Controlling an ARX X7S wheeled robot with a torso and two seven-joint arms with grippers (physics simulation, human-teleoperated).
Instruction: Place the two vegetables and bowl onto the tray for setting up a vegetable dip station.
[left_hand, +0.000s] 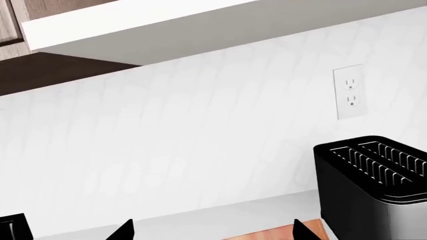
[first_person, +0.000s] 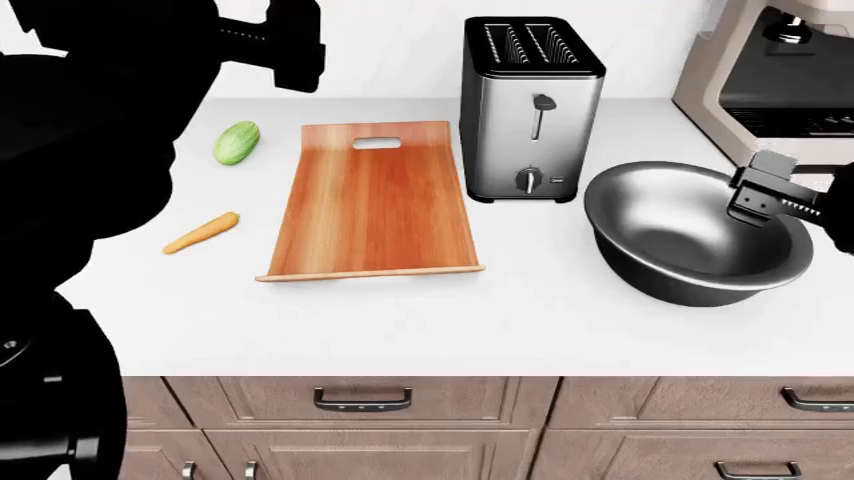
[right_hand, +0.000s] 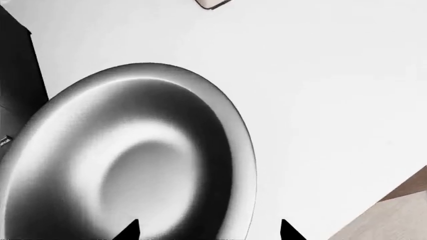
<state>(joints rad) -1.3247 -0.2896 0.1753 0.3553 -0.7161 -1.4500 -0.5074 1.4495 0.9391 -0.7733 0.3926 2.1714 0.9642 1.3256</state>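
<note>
bowl (first_person: 687, 240) near counter's (first_person: 400, 320) right edge, right gripper (first_person: 761, 195) spread over its rim | carrot (first_person: 200, 232) (tip toward front-left), left of tray (first_person: 374, 200) running front-to-back | cucumber (first_person: 236, 142) behind, lengthwise front-to-back | left gripper (left_hand: 213, 231) raised, spread

Glossy dark steel bowl (first_person: 674, 250); smooth reddish wood-grain tray (first_person: 378, 200); brushed-metal toaster (first_person: 530, 110); matt white table (first_person: 400, 320).
</note>
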